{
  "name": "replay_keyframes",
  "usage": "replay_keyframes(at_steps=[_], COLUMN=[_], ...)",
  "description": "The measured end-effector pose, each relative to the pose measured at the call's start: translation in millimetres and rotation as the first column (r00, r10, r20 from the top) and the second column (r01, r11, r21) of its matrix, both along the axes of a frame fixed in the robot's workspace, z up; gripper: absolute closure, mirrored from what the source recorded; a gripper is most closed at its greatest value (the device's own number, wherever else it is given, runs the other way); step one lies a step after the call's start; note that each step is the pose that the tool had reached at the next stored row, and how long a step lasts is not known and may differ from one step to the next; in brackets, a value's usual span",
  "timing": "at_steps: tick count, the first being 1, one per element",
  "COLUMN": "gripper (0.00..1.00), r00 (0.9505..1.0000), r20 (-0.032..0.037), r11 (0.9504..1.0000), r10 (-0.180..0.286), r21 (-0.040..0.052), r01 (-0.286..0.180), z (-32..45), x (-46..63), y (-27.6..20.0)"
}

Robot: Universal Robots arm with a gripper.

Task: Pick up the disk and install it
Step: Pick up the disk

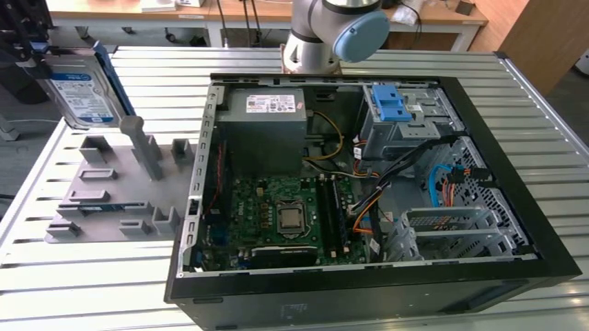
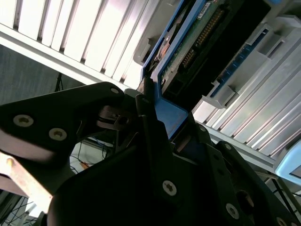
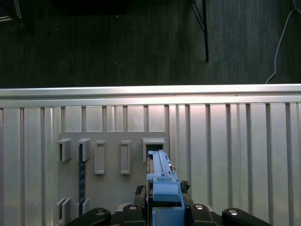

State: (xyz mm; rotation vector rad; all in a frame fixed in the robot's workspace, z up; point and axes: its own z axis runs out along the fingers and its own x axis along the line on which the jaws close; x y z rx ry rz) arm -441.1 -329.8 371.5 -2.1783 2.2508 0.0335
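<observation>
Slatted metal counter (image 1: pixel 92 289) with an open computer case (image 1: pixel 368 296) lying on its side, and a grey slotted holder (image 1: pixel 101 207) sitting just beside it on the exterior view's left. From my end, the disk (image 1: pixel 81 93) is up in the air on edge over the far end of that holder, label facing the camera, well apart from the case. In the first wrist view the tool (image 3: pixel 162 190) is clamped narrow on the blue frame of the disk (image 3: pixel 160 165), and the empty slot (image 3: pixel 153 146) it belongs to sits right past its tip. The disk looks clear of that slot, though I can't swear to it. The second wrist view backs that up: the tool's fingers (image 2: pixel 146 117) pinch the blue frame, and the green circuit-board side of the disk (image 2: pixel 197 42) sticks out past them. So I'd call the pick-up part done and the install part not begun. Going by the drive cage (image 1: pixel 405 131) with the blue latch (image 1: pixel 391 103) in the case's far corner, seating it will call for squaring the frame up with that bay and watching the loose cables (image 1: pixel 432 179) nearby. A crooked entry could jam the frame.
</observation>
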Motion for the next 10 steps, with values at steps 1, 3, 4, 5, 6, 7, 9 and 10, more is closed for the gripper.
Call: replay_keyframes(at_steps=[1, 3, 4, 5, 6, 7, 9, 10], gripper=[0.64, 0.64, 0.64, 0.64, 0.64, 0.64, 0.64, 0.64], r00=[1.0, 1.0, 1.0, 1.0, 1.0, 1.0, 1.0, 1.0], r20=[0.0001, 0.0, 0.0, 0.0, 0.0, 0.0, 0.0001, 0.0001], r11=[1.0, 1.0, 1.0, 1.0, 1.0, 1.0, 1.0, 1.0], r10=[0.0, 0.0, 0.0, 0.0, 0.0, 0.0, 0.0, 0.0], r21=[0.0, 0.0, 0.0, 0.0, 0.0, 0.0, 0.0, 0.0], r01=[0.0, 0.0, 0.0, 0.0, 0.0, 0.0, 0.0, 0.0], z=[0.6, 1.9, 2.5, 3.1, 3.8, 4.5, 5.7, 6.3], x=[0.0, 0.0, 0.0, 0.0, 0.0, 0.0, 0.0, 0.0], y=[0.0, 0.1, 0.1, 0.1, 0.2, 0.2, 0.2, 0.2])
